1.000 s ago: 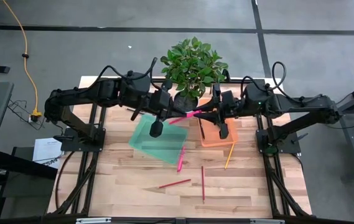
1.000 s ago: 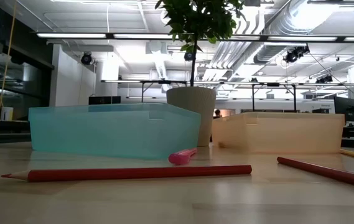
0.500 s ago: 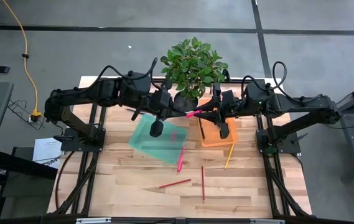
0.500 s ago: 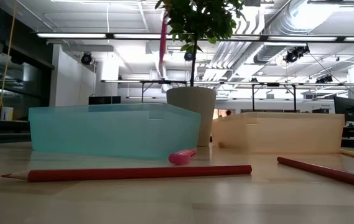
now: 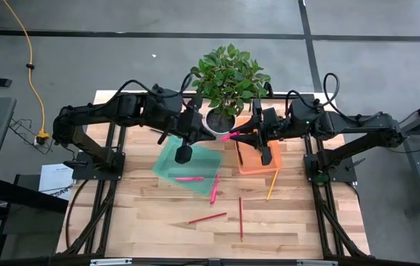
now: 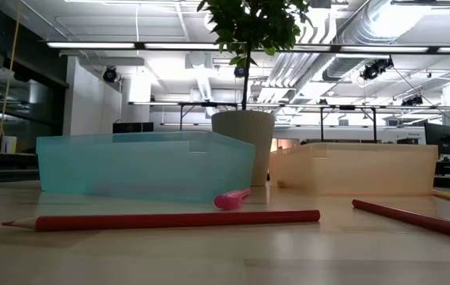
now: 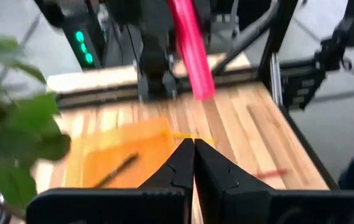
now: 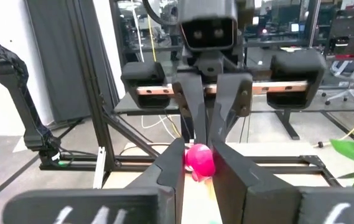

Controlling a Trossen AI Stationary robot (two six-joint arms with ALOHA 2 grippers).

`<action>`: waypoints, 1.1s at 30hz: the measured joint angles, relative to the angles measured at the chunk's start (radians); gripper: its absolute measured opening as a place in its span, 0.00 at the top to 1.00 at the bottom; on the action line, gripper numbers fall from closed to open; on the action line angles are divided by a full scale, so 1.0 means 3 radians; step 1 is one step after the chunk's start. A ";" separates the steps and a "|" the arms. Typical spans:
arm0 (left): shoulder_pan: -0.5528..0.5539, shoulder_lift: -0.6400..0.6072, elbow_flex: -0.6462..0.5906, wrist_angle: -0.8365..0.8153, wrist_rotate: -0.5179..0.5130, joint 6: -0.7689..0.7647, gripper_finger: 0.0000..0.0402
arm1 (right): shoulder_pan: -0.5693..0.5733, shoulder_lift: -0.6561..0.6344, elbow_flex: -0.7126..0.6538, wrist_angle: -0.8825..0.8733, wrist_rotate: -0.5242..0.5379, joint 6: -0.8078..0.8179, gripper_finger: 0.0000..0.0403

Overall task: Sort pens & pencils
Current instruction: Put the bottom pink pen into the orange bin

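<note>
My right gripper (image 5: 239, 134) hovers above the gap between the trays, shut on a bright pink pen (image 5: 229, 136). My left gripper (image 7: 193, 163) faces it from the left, shut and empty, a short way from the pen's free end (image 7: 200, 87). A second pink pen (image 5: 189, 178) lies flat in the teal tray (image 5: 171, 166). A third pink pen (image 5: 214, 189) lies on the table by that tray's near corner. Two red pencils (image 5: 207, 218) (image 5: 241, 216) and a yellow pencil (image 5: 272, 183) lie on the wood. A black pen (image 7: 116, 169) rests in the orange tray (image 5: 252, 167). My right gripper pinches the pink pen near one end (image 8: 200, 160) between its two fingers. The fingers come level from the table's right side. The pen is lifted clear and sticks out past the fingertips toward my left gripper, roughly level.
A potted plant (image 5: 228, 77) stands at the far edge behind both grippers, its pot (image 6: 243, 146) between the trays. The teal tray (image 6: 145, 166) and orange tray (image 6: 359, 168) sit mid-table. The pencils lie scattered on the near half of the table.
A pink pen that hung in the air between the two grippers has dropped, passing upright through the low view half a second ago, and now lies flat in the teal tray. The right gripper has kept still with its pink pen.
</note>
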 joint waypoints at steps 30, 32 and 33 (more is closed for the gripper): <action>-0.0004 -0.0195 -0.0003 -0.0233 -0.0036 0.0106 0.97 | -0.0001 -0.0449 0.0005 -0.0417 0.0236 0.0180 0.92; -0.0004 -0.0267 -0.0003 -0.0291 -0.0061 0.0109 0.98 | -0.0001 -0.0455 0.0006 -0.0426 0.0236 0.0201 0.94; -0.0003 -0.0304 -0.0003 -0.0338 -0.0080 0.0105 0.98 | 0.0000 -0.0454 0.0006 -0.0435 0.0236 0.0209 0.94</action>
